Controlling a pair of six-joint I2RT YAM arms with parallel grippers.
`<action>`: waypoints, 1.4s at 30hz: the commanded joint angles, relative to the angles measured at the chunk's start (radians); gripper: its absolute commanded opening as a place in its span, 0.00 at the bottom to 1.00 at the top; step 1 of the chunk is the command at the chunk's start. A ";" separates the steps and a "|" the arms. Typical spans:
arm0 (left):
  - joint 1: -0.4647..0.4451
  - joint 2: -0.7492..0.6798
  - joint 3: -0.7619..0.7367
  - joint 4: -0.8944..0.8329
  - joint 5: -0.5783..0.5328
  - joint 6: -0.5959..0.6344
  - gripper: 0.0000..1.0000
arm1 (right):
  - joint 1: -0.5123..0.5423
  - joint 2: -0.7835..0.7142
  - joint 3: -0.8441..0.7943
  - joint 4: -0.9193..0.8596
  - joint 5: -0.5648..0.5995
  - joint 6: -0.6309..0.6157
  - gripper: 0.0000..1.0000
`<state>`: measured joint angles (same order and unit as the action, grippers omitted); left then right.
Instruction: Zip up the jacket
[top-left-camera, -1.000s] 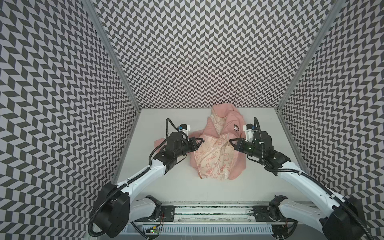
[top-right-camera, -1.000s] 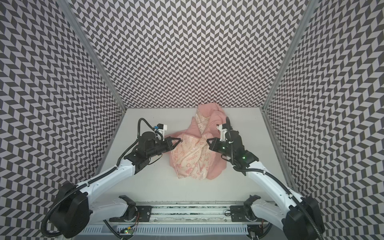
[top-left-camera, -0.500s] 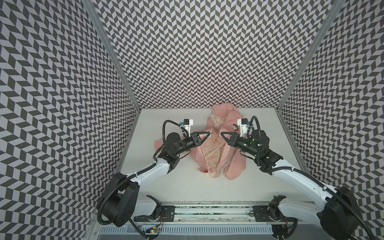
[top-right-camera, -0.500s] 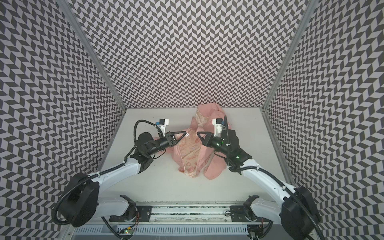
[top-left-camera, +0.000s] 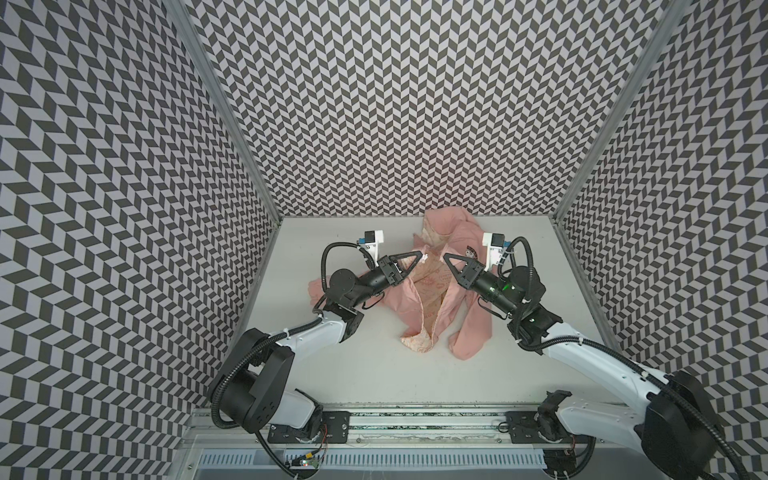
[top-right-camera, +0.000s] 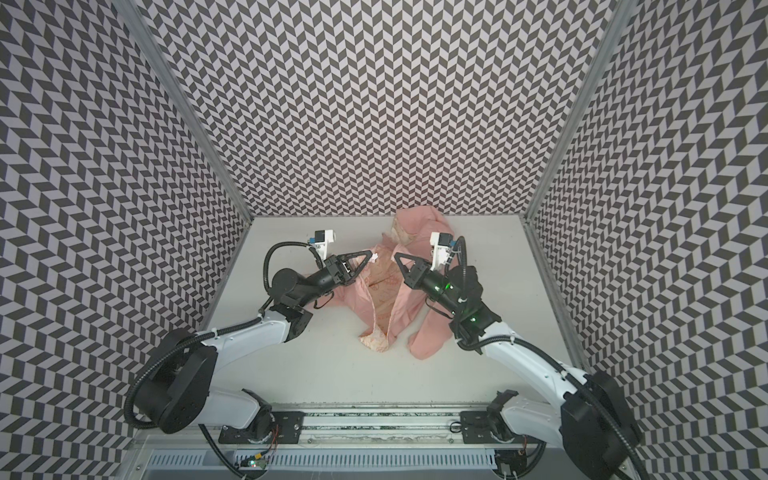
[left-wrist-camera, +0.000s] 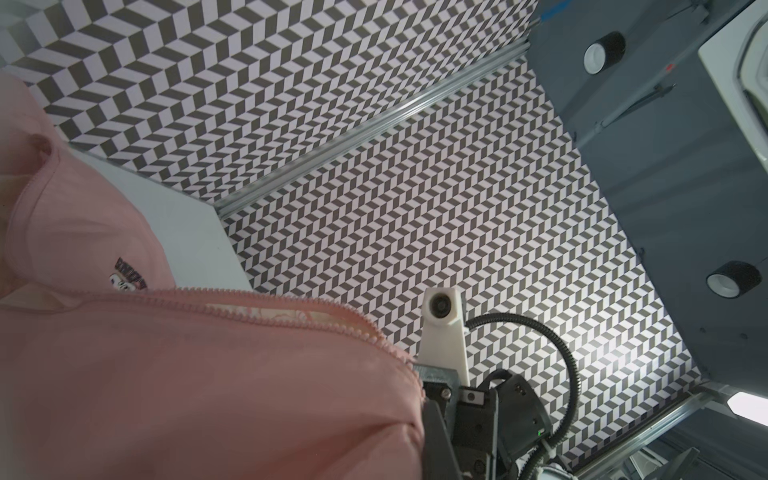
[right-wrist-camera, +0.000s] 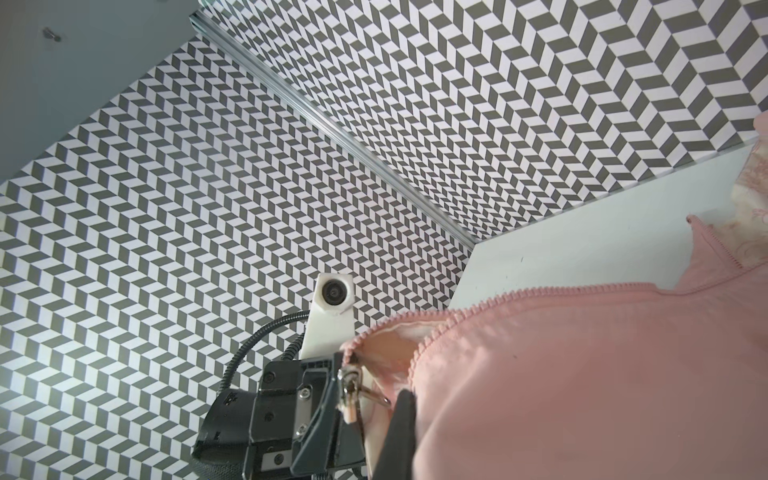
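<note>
The jacket (top-left-camera: 419, 307) hangs open between the two arms over the middle of the table (top-left-camera: 365, 374), cream lining (top-left-camera: 432, 291) showing and its lower folds resting on the table; the left tool (top-left-camera: 420, 254) is pinched together on one front edge, with the metal zipper pull (right-wrist-camera: 353, 388) right at its tip, and the right tool (top-left-camera: 446, 256) is pinched together on the facing edge. The two tips point at each other at about the same height, near but apart; both toothed edges run from them back toward the robot's base; the coming move likely turns on closing that sideways gap, feeding the right tool's edge into the pull
</note>
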<state>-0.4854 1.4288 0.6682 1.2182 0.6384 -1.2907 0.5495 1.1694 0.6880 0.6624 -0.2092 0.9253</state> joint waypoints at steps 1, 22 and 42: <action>-0.012 0.014 -0.011 0.179 -0.059 -0.070 0.00 | 0.025 0.004 -0.002 0.184 0.065 -0.005 0.00; -0.041 0.028 -0.022 0.183 -0.083 -0.048 0.00 | 0.121 0.036 0.039 0.250 0.191 -0.080 0.00; -0.056 0.033 -0.014 0.149 -0.056 -0.047 0.00 | 0.138 0.047 0.054 0.268 0.218 -0.109 0.00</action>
<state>-0.5323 1.4590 0.6514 1.3304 0.5613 -1.3369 0.6781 1.2259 0.7040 0.8295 -0.0067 0.8265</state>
